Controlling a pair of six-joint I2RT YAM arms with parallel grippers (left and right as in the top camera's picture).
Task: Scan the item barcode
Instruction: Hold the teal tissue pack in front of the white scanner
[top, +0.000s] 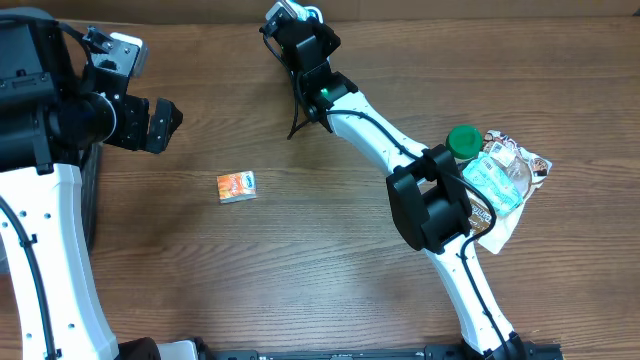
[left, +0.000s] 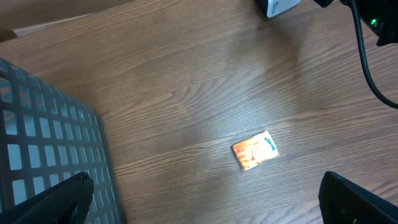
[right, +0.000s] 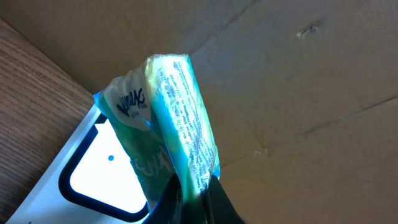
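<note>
Teal-and-white plastic packet (right: 180, 118), its fine print and scrawled logo too blurred to read, sits pinched in the clenched right tool (right: 193, 202) just above a white scanner (right: 106, 168) at the bench's (top: 330, 260) far edge. The left tool (left: 205, 202) gapes wide, empty, near an orange box (left: 255, 151).

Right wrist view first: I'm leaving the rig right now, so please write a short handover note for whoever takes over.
Right gripper: shut on the blue-green packet, held beside the white scanner at the far edge of the table.
Left gripper: open, empty, near the grey basket.
Small orange box: lying on the table, apart from both grippers.
Other items: piled at the right.
Done: packet picked up and brought to the scanner.
Left: confirm the barcode faces the scanner; whether it has scanned cannot be told.
</note>
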